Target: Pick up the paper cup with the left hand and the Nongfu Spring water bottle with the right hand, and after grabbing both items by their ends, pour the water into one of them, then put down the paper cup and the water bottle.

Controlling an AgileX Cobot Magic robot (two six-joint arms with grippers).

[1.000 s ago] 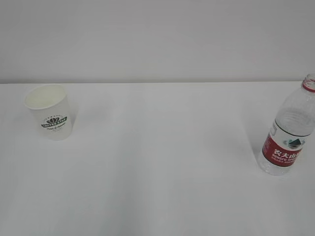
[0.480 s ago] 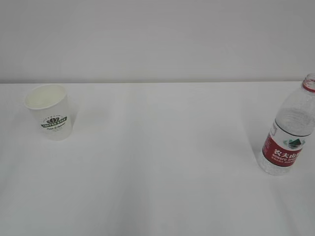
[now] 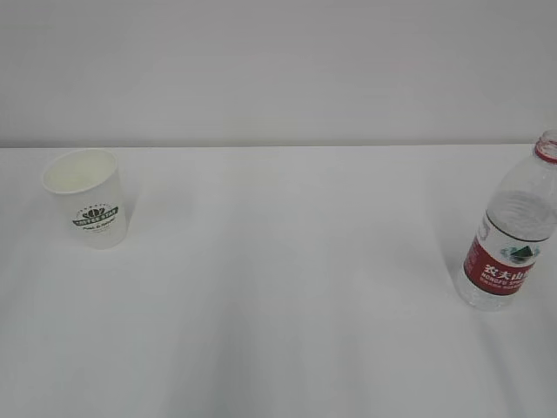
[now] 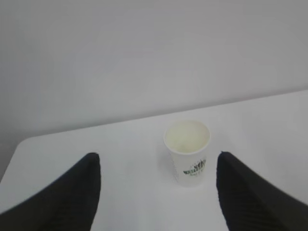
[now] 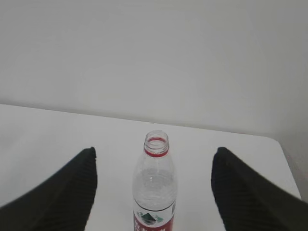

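Nongfu Spring water bottle (image 5: 154,192): base running below the right wrist frame edge; paper cup (image 3: 87,198): logo text appearing too small to read in either view

The paper cup (image 3: 86,198) stands upright on the white table (image 3: 278,305), white with a dark green logo, its cream inside looking empty. Far to its right, the clear water bottle (image 3: 513,229) stands upright, uncapped, with a red neck ring and red label.
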